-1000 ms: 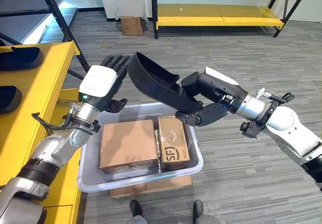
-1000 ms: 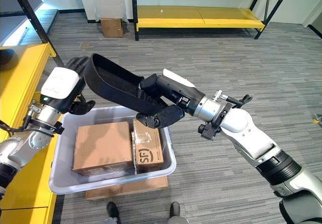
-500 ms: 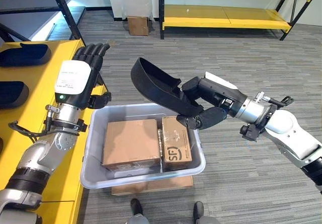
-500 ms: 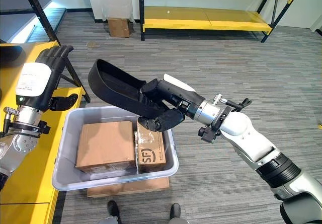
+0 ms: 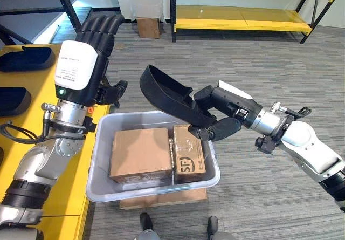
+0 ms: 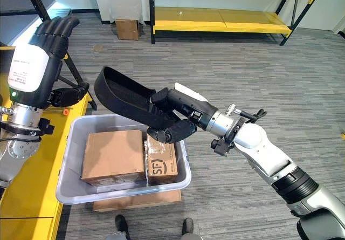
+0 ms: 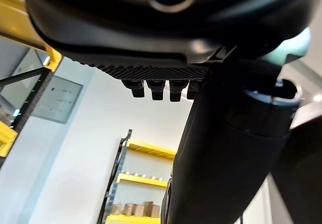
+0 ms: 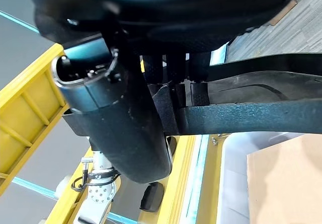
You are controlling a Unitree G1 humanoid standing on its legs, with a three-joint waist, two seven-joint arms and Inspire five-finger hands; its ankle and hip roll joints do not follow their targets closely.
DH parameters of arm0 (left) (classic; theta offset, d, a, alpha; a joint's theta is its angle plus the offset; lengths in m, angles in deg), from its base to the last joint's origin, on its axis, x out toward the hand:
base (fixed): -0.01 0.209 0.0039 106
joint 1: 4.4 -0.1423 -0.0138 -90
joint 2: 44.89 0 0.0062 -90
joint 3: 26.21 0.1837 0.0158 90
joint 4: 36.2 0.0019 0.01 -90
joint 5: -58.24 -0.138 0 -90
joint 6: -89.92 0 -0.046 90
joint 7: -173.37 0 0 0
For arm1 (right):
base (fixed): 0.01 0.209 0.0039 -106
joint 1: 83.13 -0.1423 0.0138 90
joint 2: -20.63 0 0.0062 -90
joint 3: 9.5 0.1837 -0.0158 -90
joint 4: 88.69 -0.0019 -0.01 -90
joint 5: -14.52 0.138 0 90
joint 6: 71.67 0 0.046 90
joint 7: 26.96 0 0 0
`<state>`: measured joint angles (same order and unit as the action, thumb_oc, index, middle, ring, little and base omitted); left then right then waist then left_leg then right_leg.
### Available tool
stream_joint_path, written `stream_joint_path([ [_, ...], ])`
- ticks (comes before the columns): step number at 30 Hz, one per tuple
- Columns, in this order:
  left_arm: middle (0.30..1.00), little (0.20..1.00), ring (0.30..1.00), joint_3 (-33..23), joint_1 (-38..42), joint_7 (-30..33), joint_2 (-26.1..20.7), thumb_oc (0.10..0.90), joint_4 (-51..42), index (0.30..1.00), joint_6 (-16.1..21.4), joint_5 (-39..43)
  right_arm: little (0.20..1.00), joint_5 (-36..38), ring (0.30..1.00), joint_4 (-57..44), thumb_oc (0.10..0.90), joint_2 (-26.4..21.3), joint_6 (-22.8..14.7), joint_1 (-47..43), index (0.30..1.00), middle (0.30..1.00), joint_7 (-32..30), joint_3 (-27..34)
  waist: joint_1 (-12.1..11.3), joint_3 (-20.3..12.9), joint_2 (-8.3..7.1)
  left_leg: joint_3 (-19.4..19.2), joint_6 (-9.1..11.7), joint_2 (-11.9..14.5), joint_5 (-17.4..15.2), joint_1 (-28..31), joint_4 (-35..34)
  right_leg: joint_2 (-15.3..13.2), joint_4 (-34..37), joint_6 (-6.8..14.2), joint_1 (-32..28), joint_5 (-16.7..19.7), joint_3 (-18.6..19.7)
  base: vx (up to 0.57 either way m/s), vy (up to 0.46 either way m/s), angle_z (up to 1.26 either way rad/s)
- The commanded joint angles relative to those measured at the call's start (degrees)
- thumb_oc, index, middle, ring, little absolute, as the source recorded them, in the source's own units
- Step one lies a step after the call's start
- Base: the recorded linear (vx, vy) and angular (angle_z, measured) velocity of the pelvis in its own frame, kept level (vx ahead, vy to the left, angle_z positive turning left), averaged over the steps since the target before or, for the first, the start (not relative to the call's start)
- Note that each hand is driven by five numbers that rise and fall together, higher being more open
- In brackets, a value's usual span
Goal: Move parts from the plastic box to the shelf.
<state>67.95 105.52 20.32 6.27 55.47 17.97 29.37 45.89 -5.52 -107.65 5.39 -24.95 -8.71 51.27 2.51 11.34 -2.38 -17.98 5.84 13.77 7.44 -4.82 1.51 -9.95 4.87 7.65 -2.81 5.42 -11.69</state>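
Note:
A long black curved part (image 5: 167, 94) hangs tilted above the grey plastic box (image 5: 97, 159), its wide end raised to the left. My right hand (image 5: 218, 116) is shut on the lower end of the part (image 8: 251, 113), fingers curled round it. My left hand (image 5: 81, 70) is raised upright over the edge of the yellow shelf (image 5: 32, 121), fingers straight and open, holding nothing, a short way left of the part. Two black parts (image 5: 24, 59) (image 5: 11, 101) lie on that shelf.
Two cardboard boxes (image 5: 139, 153) (image 5: 188, 153) fill the plastic box, which sits on a flat piece of cardboard on the grey carpet. A black shelf post (image 5: 73, 8) stands behind the left hand. Another yellow shelf (image 5: 237, 21) and a small cardboard box (image 5: 146, 27) stand at the back.
My left hand has drawn away from the part's wide end, leftward over the shelf edge, and risen upright. The right hand still holds the part over the box, hardly moved.

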Motion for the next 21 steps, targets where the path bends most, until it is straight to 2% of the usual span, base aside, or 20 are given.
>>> stream_joint_path([
  [1,1.0,1.0,1.0,-2.6,4.8,2.8,-2.7,0.9,-1.6,1.0,2.7,4.0,0.3,1.0,0.3,-4.2,0.4,2.2,-7.2,-1.9,0.3,0.3,-3.0,8.6,-0.6,-7.2,-0.7,2.5,5.6,6.3,0.2,-1.9,3.2,-3.8,-1.8,3.1,-7.0,-7.4,-0.6,0.0,0.0,0.0],
  [11,1.0,1.0,1.0,-0.8,3.6,-1.1,-2.6,0.9,-6.6,1.0,4.8,4.9,0.3,0.4,0.3,-4.4,0.4,2.4,-7.3,-0.7,0.3,0.3,-2.8,9.6,-0.7,-7.2,-0.92,2.7,5.5,6.4,0.0,-2.0,3.5,-3.8,-1.7,3.0,-7.2,-7.4,-0.4,0.0,0.0,0.0],
  [16,1.0,1.0,1.0,3.0,3.2,-4.7,-6.6,0.9,-8.7,1.0,6.5,3.8,0.3,0.8,0.3,-4.8,0.4,1.8,-7.4,0.3,0.3,0.3,-2.6,10.6,-0.7,-7.0,-0.97,2.8,5.5,6.4,0.0,-2.1,3.7,-3.7,-1.8,3.0,-7.1,-7.3,-0.4,0.0,0.0,0.0],
  [21,1.0,1.0,1.0,3.8,1.0,-6.9,-9.7,0.9,-9.1,1.0,7.6,4.2,0.3,0.8,0.3,-4.7,0.4,1.2,-7.8,1.0,0.3,0.3,-2.5,11.3,-0.9,-6.7,-0.96,2.9,5.5,6.3,0.0,-2.2,3.8,-3.8,-1.8,3.1,-7.0,-7.2,-0.3,0.0,0.0,0.0],
])
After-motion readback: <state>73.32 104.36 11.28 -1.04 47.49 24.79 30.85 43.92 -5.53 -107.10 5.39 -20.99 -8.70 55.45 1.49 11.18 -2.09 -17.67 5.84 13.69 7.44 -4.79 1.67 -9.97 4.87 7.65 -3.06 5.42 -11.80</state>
